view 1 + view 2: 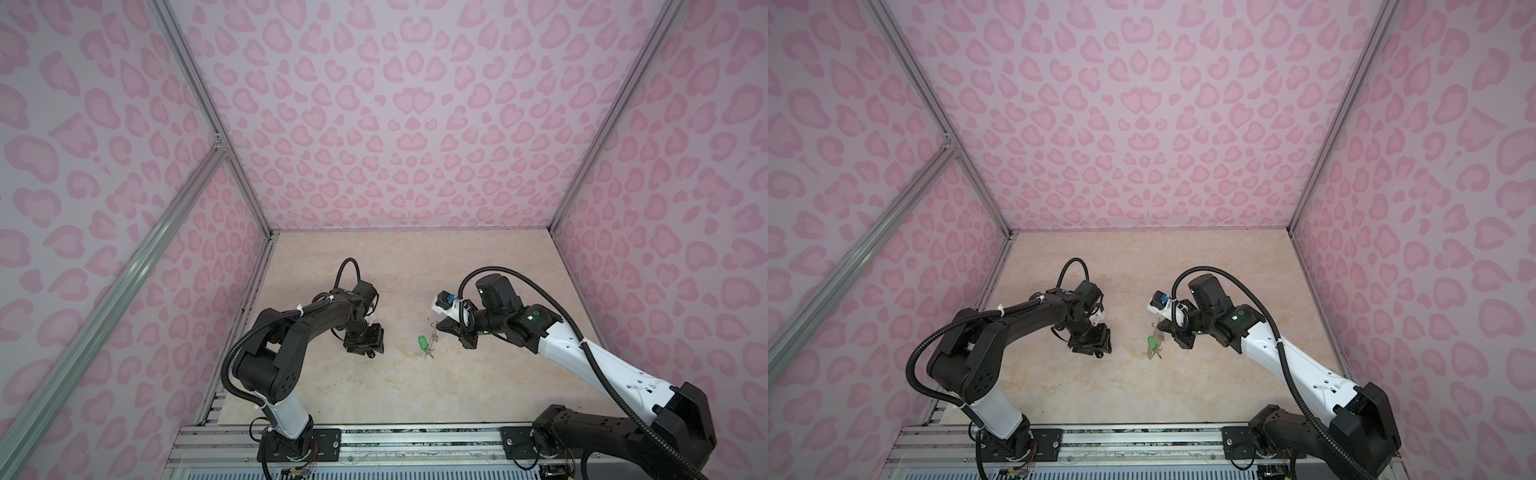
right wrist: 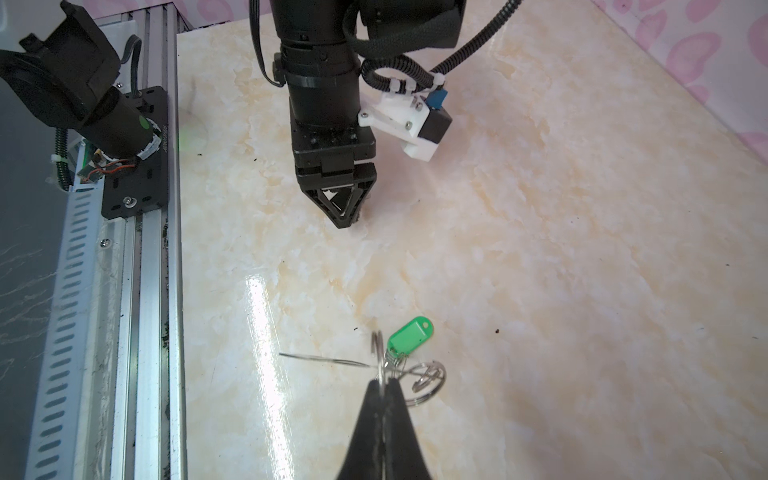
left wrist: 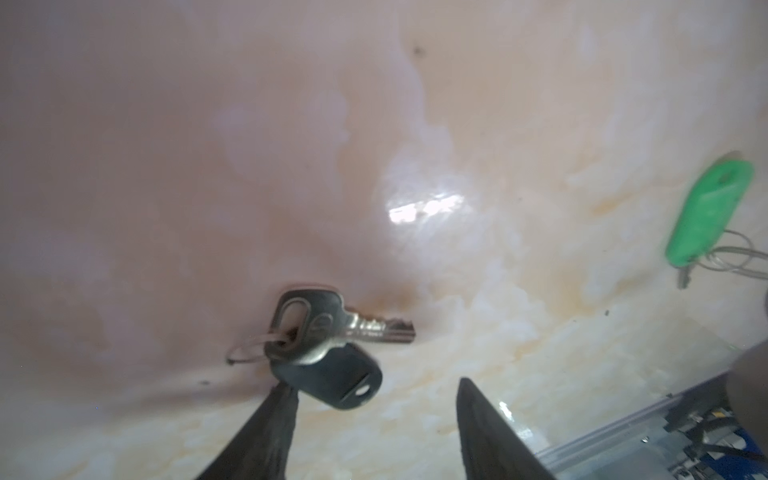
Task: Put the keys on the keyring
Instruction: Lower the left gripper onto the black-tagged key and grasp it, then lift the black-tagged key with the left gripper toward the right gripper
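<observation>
The silver key with the black oval tag [image 3: 332, 378] lies flat on the marble table [image 3: 540, 104]. My left gripper [image 3: 376, 386] points down over it, open, with one fingertip [image 3: 286, 395] beside the black tag and nothing between the fingers. In both top views that gripper [image 1: 365, 347] [image 1: 1096, 347] hides most of the key. My right gripper [image 2: 384, 380] [image 1: 442, 328] is shut on the thin grey keyring [image 2: 377, 347] [image 1: 1156, 332], held edge-on well above the table. The green tag [image 2: 410, 337] [image 1: 423, 344] [image 3: 706, 212] hangs from wire rings [image 2: 428, 380] at the keyring.
An aluminium rail [image 1: 415, 440] [image 2: 137, 332] runs along the table's front edge and carries both arm bases. Pink patterned walls [image 1: 395, 124] close in the back and both sides. The left gripper [image 2: 347, 216] stands a short way from the keyring.
</observation>
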Tool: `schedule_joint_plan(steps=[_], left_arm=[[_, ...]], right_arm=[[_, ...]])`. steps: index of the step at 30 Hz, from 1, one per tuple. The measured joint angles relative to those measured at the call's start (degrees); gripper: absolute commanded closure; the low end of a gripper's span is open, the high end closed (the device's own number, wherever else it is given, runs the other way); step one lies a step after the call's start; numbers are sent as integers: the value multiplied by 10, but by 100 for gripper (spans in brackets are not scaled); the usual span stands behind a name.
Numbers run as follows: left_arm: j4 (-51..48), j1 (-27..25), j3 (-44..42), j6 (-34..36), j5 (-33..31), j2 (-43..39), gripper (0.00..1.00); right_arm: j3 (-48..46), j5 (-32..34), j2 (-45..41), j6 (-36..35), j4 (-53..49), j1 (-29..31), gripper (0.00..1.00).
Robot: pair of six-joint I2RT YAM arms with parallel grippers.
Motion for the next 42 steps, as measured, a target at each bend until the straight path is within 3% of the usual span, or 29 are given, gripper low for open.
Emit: schedule_joint_plan(steps=[6,10,17,24,26,32,35,42], left_arm=[[-7,-3,15,16,17,-28,39],[-15,0,27,52,-26,-59,42],[-29,19,35,94,-103,-40,46],[-22,23,33,136,-127,-17,53],[-19,26,35,149,-127,-7,59],[-11,27,37,168,-124,7,63],[-8,28,37,172,-116,12,69],[-6,29,30,177,-104,16,71]], right_arm=[[0,0,2,0,0,-2,100],[6,0,12,0,0,0,100],[24,2,28,0,-2,12,100],[30,11,30,0,-4,23,100],[30,14,30,0,-5,23,100],[30,18,31,0,-8,24,100],[30,19,34,0,-8,25,100],[34,20,36,0,-12,25,100]])
